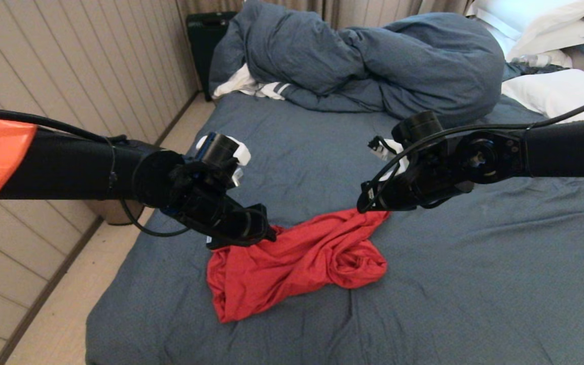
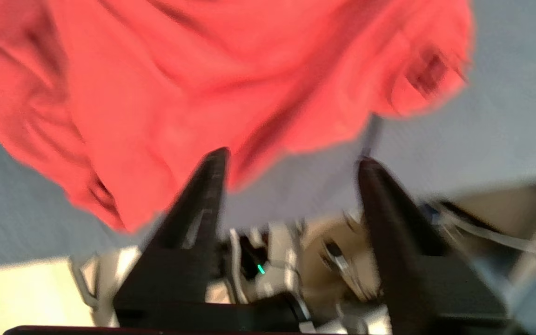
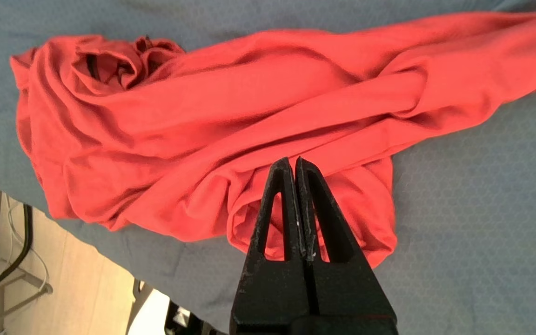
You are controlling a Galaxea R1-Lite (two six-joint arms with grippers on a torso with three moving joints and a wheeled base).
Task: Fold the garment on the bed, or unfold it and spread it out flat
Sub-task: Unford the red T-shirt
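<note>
Garment [image 1: 297, 258]: a red T-shirt, lying crumpled in a long twisted bundle on the bed [image 1: 474, 284], on the blue-grey sheet well short of the bunched duvet [image 1: 363, 66] that sits at the far end. Its long axis runs on a slant: one end, the wider and flatter, lies toward the bed's left edge and nearer the foot, while the other end rises toward the duvet and tapers to a point under the right arm. Near that far end the cloth is rolled into a loose knot with a dark hollow in it. No print shows; only plain red fabric faces up.

Left pincer [image 2: 291, 160] hangs over the garment's left, upper edge, its fingers [image 2: 207, 186] standing apart with bare sheet between them and one tip just at the red hem; nothing is gripped. Right pincer [image 3: 294, 160] sits above the garment's tapered end, its two fingers pressed together, with no cloth caught between them as far as the right wrist view shows. White pillows [image 1: 555, 91] lie right of the duvet.
</note>
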